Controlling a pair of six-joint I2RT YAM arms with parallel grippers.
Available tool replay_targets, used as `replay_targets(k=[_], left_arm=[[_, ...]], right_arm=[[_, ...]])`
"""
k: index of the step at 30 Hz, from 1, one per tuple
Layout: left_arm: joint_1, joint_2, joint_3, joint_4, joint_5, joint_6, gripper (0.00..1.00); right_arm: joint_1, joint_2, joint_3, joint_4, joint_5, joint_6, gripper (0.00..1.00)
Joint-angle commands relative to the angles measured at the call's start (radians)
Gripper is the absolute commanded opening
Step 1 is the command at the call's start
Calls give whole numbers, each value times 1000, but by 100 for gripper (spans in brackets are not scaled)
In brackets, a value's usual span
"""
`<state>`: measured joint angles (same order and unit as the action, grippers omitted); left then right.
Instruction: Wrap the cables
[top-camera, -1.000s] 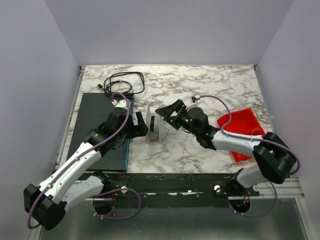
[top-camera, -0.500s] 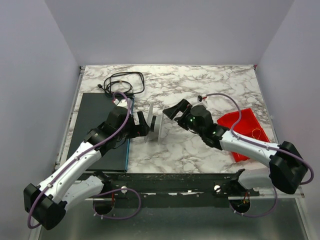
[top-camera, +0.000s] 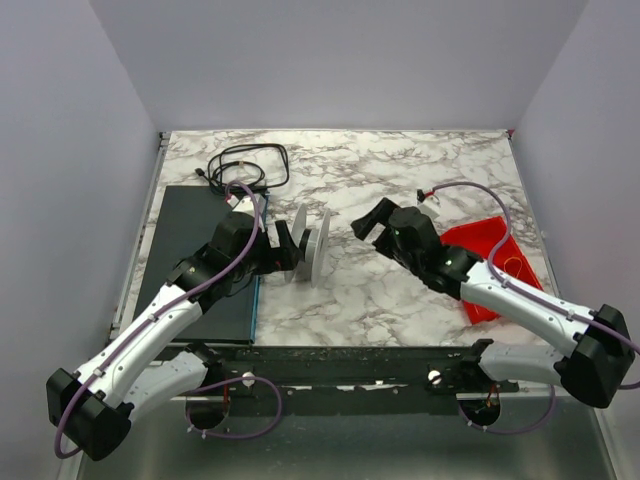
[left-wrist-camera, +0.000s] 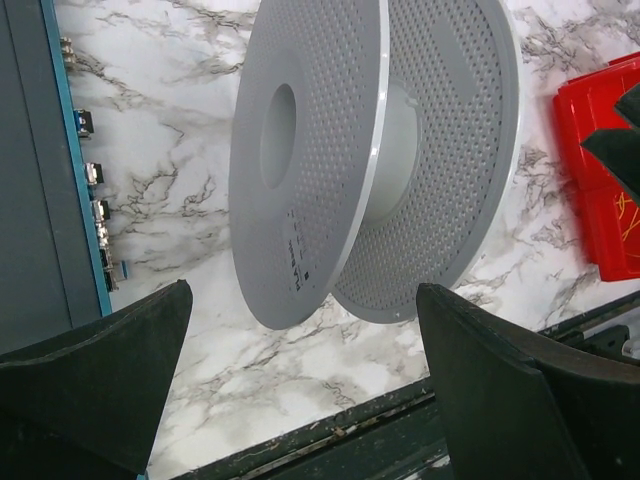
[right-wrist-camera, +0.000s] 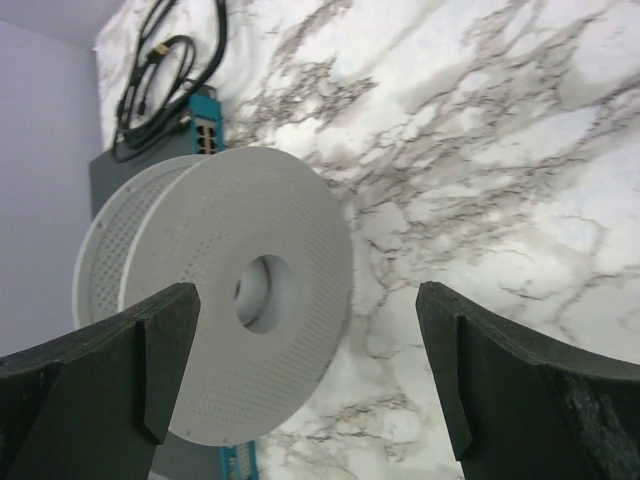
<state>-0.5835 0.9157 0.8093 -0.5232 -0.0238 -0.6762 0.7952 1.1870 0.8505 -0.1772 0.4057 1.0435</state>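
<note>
Standing upright, grey spool (top-camera: 314, 244) sits btw L gripper (top-camera: 287, 248) & R gripper (top-camera: 368, 221) — both spread wide, empty.

Spool (left-wrist-camera: 330, 150): matt grey perforated plastic. Surface (left-wrist-camera: 190, 200): smooth, marble-patterned. Tray (left-wrist-camera: 595, 140): glossy red plastic. Left pincer (left-wrist-camera: 302, 292): matt black.

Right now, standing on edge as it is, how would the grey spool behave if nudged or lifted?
The spool stands on its round rims on the marble table, so a nudge would probably roll it, and a push on a flat face may tip it. Perforated flanges and a bare-looking hub suggest it is light and stiff.
</note>
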Motion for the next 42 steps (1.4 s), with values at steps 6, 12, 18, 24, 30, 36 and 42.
replay_targets(k=[6, 12, 18, 24, 30, 36, 42], left_arm=[[4, -9, -12, 37, 59, 17, 99], [5, -27, -5, 39, 76, 26, 99], [5, -43, 16, 28, 84, 44, 99], [4, -58, 36, 12, 73, 51, 99], [5, -66, 58, 20, 73, 61, 99], [5, -94, 70, 22, 83, 62, 99], [4, -110, 82, 28, 95, 69, 99]], right_arm=[[-257, -53, 52, -334, 4, -63, 100], [-426, -105, 49, -466, 22, -37, 100], [-480, -104, 76, -550, 15, -34, 100], [-494, -91, 122, -669, 28, -32, 91], [-554, -67, 121, -739, 42, -54, 71], [-700, -72, 123, -770, 59, -72, 68], [-880, -63, 118, -753, 85, -135, 70]])
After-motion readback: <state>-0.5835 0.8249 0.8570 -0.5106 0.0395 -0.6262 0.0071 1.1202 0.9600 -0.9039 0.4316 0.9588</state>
